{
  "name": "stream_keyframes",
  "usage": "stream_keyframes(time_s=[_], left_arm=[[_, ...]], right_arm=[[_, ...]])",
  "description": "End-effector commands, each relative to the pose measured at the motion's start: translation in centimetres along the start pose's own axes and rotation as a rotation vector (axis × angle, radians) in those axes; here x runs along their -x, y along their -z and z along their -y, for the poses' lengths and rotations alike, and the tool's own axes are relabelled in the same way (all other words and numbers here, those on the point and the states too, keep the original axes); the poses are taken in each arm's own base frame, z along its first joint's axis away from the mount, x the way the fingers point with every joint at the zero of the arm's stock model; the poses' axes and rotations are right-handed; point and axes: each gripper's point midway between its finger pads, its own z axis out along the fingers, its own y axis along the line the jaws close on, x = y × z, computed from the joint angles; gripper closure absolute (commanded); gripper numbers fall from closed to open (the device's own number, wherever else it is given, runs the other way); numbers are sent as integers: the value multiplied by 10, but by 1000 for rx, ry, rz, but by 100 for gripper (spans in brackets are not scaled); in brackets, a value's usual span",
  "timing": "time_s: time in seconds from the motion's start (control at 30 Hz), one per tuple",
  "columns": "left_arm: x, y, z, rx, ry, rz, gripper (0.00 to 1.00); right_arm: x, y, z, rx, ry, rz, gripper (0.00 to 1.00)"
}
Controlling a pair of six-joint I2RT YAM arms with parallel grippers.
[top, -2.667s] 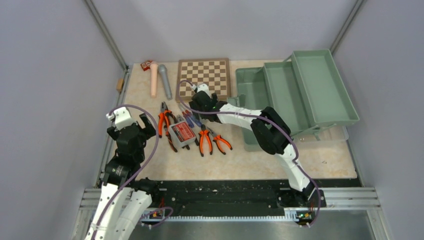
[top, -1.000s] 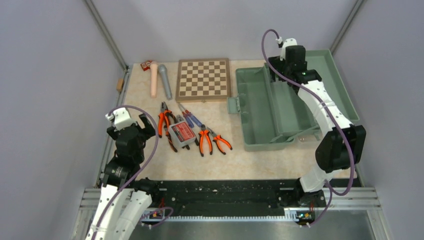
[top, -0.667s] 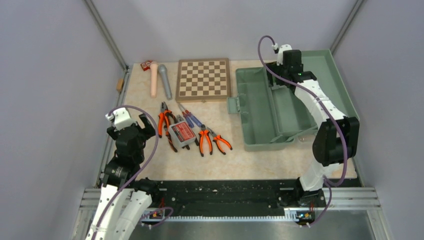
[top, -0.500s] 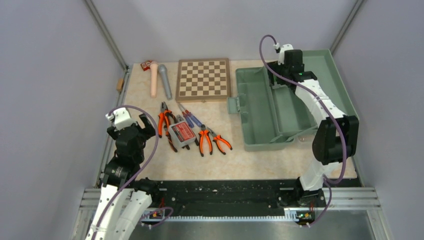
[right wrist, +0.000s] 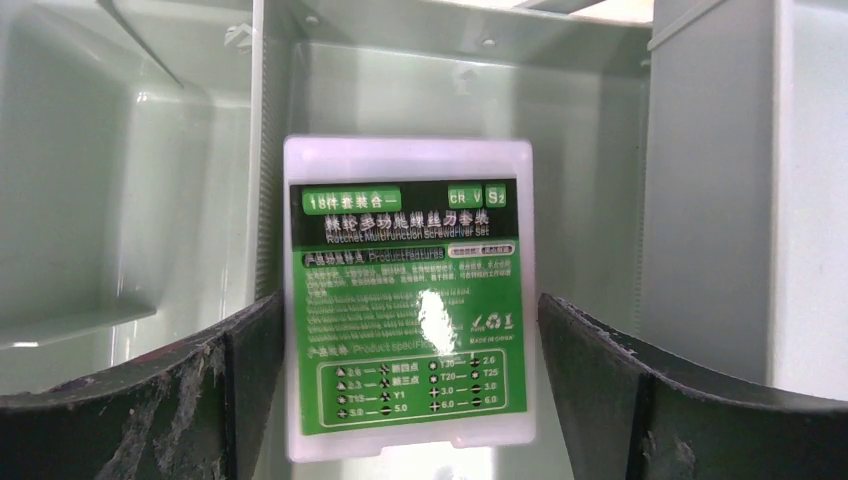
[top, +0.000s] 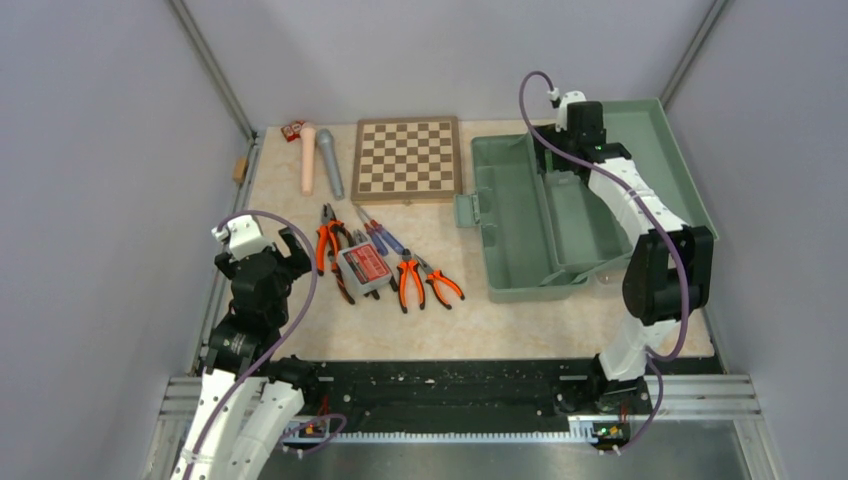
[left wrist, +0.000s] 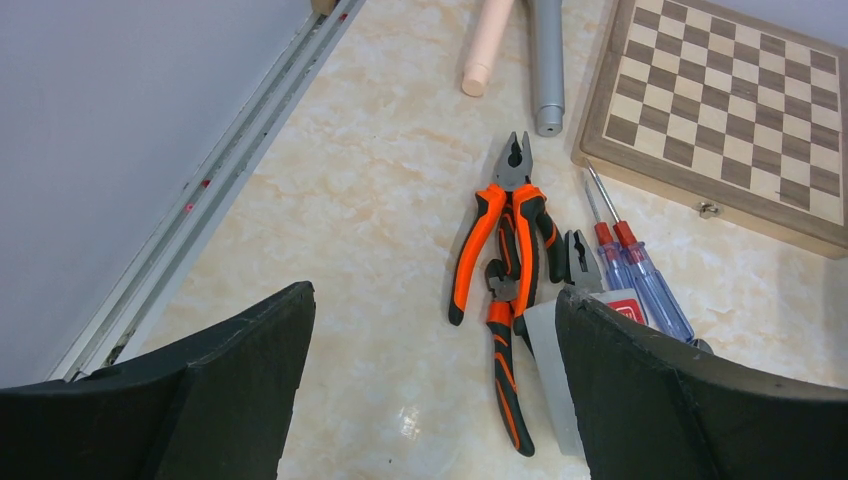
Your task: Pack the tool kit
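The sage-green toolbox (top: pixel 520 235) lies open at the right of the table. My right gripper (top: pixel 577 148) hangs over its back part. In the right wrist view it (right wrist: pixel 410 300) is open astride a green-labelled box (right wrist: pixel 408 250) that lies flat in a tray, with a thin gap at the right finger. Orange-handled pliers (top: pixel 328 243), a second pair (top: pixel 408 280), screwdrivers (top: pixel 378 236) and a red-labelled box (top: pixel 364 267) lie in a heap on the table. My left gripper (top: pixel 292 250) is open and empty just left of them; its wrist view shows the pliers (left wrist: pixel 505 230) ahead.
A brown chessboard (top: pixel 408 158) lies at the back centre. A pink cylinder (top: pixel 308 160) and a grey cylinder (top: pixel 329 165) lie at the back left beside a small red item (top: pixel 292 129). A metal rail (left wrist: pixel 200 210) runs along the table's left edge.
My right arm has swung from the tool heap to the toolbox, and its jaws have spread a little off the green-labelled box. The left arm has not moved.
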Motion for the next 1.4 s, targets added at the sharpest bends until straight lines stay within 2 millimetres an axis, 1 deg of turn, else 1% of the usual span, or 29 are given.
stream_keyframes(time_s=[0.0, 0.13, 0.3, 0.4, 0.5, 0.57, 0.63, 0.77, 0.93, 1.07, 1.13, 1.2, 1.3, 1.37], left_arm=[[7, -1, 2, -8, 5, 31, 6], [8, -1, 2, -10, 6, 33, 7], [8, -1, 1, -9, 7, 34, 7], [8, -1, 1, -8, 6, 33, 7], [9, 0, 1, -4, 8, 36, 7], [8, -1, 0, 2, 9, 35, 7], [9, 0, -1, 6, 12, 40, 7], [10, 0, -3, 16, 17, 44, 6], [11, 1, -5, 24, 25, 52, 6], [12, 2, -8, 37, 32, 61, 6], [13, 3, -11, 49, 36, 67, 6], [15, 4, -14, 61, 43, 77, 6], [17, 7, -18, 77, 54, 94, 6], [19, 9, -20, 82, 61, 106, 6]], right_arm=[[44, 13, 6, -3, -46, 119, 7], [61, 29, 3, 27, -55, 168, 6], [83, 57, -7, 90, -74, 238, 4], [93, 76, -22, 123, -64, 277, 4], [99, 93, -47, 181, -54, 304, 4], [98, 102, -68, 225, -39, 312, 4], [93, 110, -92, 275, -67, 310, 4], [74, 125, -157, 462, -114, 275, 3], [44, 143, -238, 650, -101, 208, 3], [22, 157, -294, 794, -133, 140, 3], [9, 166, -325, 882, -135, 98, 3], [-11, 169, -356, 922, -115, 44, 2], [-33, 168, -389, 935, -96, -15, 2], [-42, 168, -408, 943, -93, -43, 1]])
